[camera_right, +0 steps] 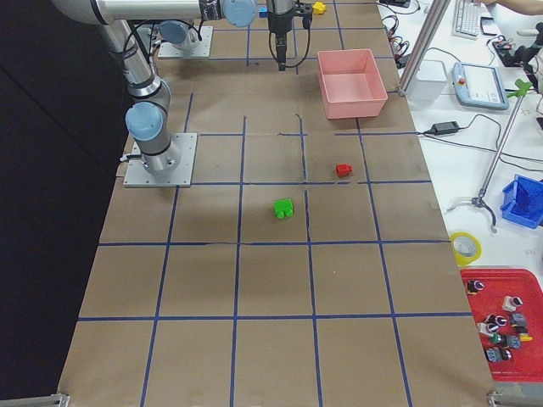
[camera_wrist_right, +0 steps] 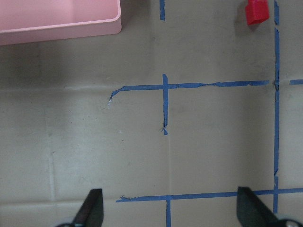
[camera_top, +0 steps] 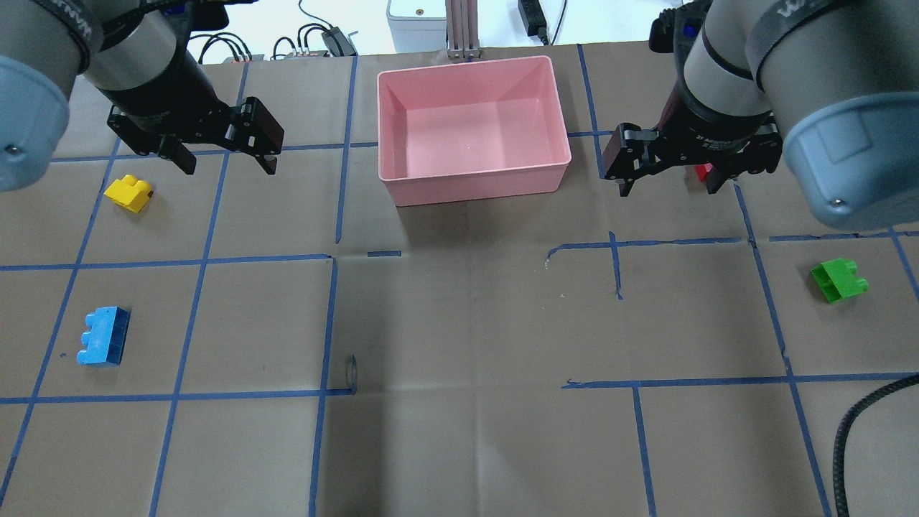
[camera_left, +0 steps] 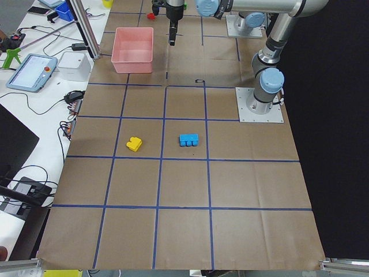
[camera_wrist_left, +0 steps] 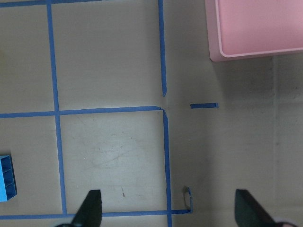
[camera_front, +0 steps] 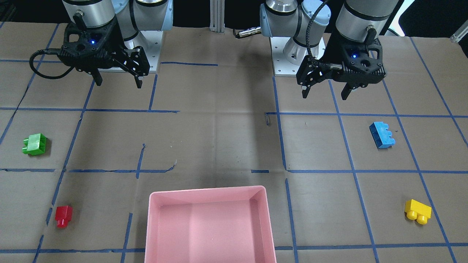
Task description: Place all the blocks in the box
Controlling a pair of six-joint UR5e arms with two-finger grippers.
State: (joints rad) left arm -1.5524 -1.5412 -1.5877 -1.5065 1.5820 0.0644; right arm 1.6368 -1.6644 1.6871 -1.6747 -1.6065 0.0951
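The pink box stands empty at the table's middle, on the side far from the robot; it also shows in the overhead view. On the robot's left lie the blue block and the yellow block. On its right lie the green block and the red block. My left gripper hangs open and empty above the table, to the right of the blue block. My right gripper hangs open and empty, to the right of the box. It partly hides the red block in the overhead view.
The table is brown paper with a blue tape grid. The arm base plates stand at the robot's edge. Cables and devices lie beyond the table's far edge.
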